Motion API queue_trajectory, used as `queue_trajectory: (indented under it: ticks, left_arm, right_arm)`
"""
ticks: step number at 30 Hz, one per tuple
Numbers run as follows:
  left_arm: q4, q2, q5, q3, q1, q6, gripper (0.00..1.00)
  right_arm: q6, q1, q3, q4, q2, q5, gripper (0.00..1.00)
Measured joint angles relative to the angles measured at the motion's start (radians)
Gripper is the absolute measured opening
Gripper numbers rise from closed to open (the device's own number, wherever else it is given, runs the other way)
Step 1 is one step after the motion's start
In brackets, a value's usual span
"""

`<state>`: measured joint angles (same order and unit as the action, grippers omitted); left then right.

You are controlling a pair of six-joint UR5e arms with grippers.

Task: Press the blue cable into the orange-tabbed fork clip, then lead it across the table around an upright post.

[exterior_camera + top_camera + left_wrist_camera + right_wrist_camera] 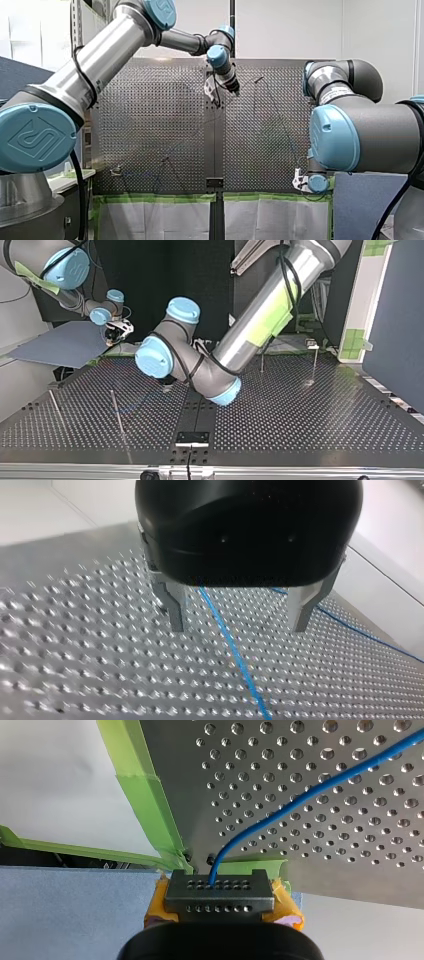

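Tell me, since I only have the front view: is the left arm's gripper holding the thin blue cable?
Observer: No. In the left wrist view the left gripper is open. Its metal fingers straddle the thin blue cable, which runs over the perforated metal table.
Operator: Does the right gripper have it?
Observer: It seems so. In the right wrist view the cable runs into the right gripper between its yellow pads, at the table's green-taped edge.
Operator: Any posts up?
Observer: The top view shows thin upright metal posts on the table. I cannot tell whether the cable touches one.
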<state>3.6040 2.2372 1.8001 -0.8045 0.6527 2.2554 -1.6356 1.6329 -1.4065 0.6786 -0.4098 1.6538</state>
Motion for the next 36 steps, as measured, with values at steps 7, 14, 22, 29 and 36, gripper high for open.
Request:
queue_trajectory:
  ticks: [7, 14, 22, 29, 36]
  left_arm:
    - [-0.051, -0.061, -0.042, -0.06, 0.003, -0.055, 1.0]
    - [-0.121, -0.131, -0.095, -0.128, 0.023, -0.124, 1.0]
    - [-0.193, -0.164, -0.113, -0.147, 0.052, -0.196, 1.0]
    - [-0.26, -0.145, -0.126, -0.147, 0.06, -0.263, 1.0]
    - [-0.326, -0.091, -0.116, -0.146, 0.078, -0.329, 1.0]
  right_arm:
    - [0.0, 0.0, 0.0, 0.0, 0.0, 0.0, 0.0]
    - [0.0, 0.001, 0.007, -0.001, 0.0, 0.0, 0.0]
    - [0.0, 0.002, 0.009, -0.001, 0.0, 0.0, 0.0]
    - [0.0, 0.001, 0.01, -0.001, 0.0, -0.001, 0.0]
    - [0.0, 0.0, 0.01, -0.002, 0.0, -0.006, 0.0]
